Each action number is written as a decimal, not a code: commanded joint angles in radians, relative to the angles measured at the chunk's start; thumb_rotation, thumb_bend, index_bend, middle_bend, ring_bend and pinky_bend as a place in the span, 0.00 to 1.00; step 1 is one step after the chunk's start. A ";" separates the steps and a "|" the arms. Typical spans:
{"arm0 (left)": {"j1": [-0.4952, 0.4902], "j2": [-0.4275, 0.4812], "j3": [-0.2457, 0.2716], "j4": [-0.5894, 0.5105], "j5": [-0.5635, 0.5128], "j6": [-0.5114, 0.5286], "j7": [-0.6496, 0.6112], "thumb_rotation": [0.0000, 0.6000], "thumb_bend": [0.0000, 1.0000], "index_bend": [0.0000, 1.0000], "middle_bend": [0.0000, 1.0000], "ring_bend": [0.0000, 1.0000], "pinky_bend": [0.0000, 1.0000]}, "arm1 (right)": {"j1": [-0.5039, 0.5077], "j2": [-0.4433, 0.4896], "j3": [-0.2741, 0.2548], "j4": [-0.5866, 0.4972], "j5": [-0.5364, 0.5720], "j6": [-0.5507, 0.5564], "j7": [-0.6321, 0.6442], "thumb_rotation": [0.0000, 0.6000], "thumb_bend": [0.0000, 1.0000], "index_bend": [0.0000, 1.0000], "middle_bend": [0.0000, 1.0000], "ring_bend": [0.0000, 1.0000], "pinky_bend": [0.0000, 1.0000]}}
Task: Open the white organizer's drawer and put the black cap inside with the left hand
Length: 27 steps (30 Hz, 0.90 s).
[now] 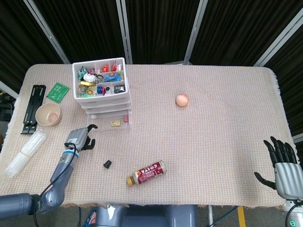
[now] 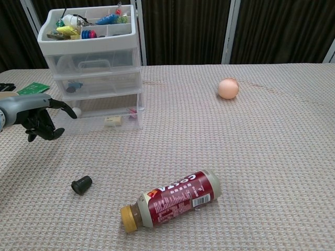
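While the bottom drawer of the white organizer stands pulled out, the black cap lies on the tabletop at five o'clock from the left hand, whose finger is hooked on the drawer's front edge. Light, rigid and small, it is judged best pinched across its sides.

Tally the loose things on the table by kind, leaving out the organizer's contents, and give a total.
White plastic drawer organizer: 1
Small black cap: 1
Red-labelled Costa bottle lying on its side: 1
Peach-coloured ball: 1
Beige bowl: 1
Green packet: 1
Black flat rack: 1
Bundle of clear tubes: 1
Total: 8
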 commanded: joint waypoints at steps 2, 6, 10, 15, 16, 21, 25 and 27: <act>0.016 0.016 0.009 -0.018 0.021 -0.001 -0.021 1.00 0.56 0.23 0.98 0.88 0.66 | 0.000 0.000 0.000 0.000 0.000 0.000 0.000 1.00 0.07 0.09 0.00 0.00 0.00; 0.023 0.020 0.016 -0.020 0.033 -0.011 -0.035 1.00 0.56 0.22 0.98 0.88 0.66 | -0.001 0.000 0.001 0.000 0.002 0.001 -0.001 1.00 0.07 0.09 0.00 0.00 0.00; 0.028 0.022 0.017 -0.026 0.059 -0.006 -0.048 1.00 0.56 0.20 0.98 0.88 0.66 | 0.000 0.000 0.001 0.000 0.001 0.000 -0.001 1.00 0.07 0.09 0.00 0.00 0.00; 0.047 0.027 0.038 -0.035 0.219 0.043 -0.064 1.00 0.47 0.20 0.97 0.87 0.66 | 0.000 -0.001 0.001 0.002 0.002 -0.001 -0.001 1.00 0.07 0.09 0.00 0.00 0.00; 0.049 0.028 0.043 -0.035 0.240 0.049 -0.063 1.00 0.42 0.20 0.97 0.87 0.66 | 0.000 -0.001 0.001 0.002 0.002 -0.001 -0.001 1.00 0.07 0.09 0.00 0.00 0.00; 0.073 0.046 0.118 -0.043 0.468 0.108 -0.037 1.00 0.22 0.27 1.00 0.89 0.68 | 0.000 -0.002 0.002 0.003 0.003 0.000 -0.004 1.00 0.07 0.09 0.00 0.00 0.00; 0.080 0.065 0.161 -0.084 0.524 0.101 -0.006 1.00 0.20 0.30 1.00 0.90 0.70 | 0.000 -0.002 0.002 0.003 0.002 0.000 -0.005 1.00 0.07 0.09 0.00 0.00 0.00; 0.082 0.073 0.176 -0.109 0.537 0.097 0.016 1.00 0.19 0.31 1.00 0.90 0.70 | 0.000 -0.002 0.002 0.002 0.003 0.000 -0.005 1.00 0.07 0.09 0.00 0.00 0.00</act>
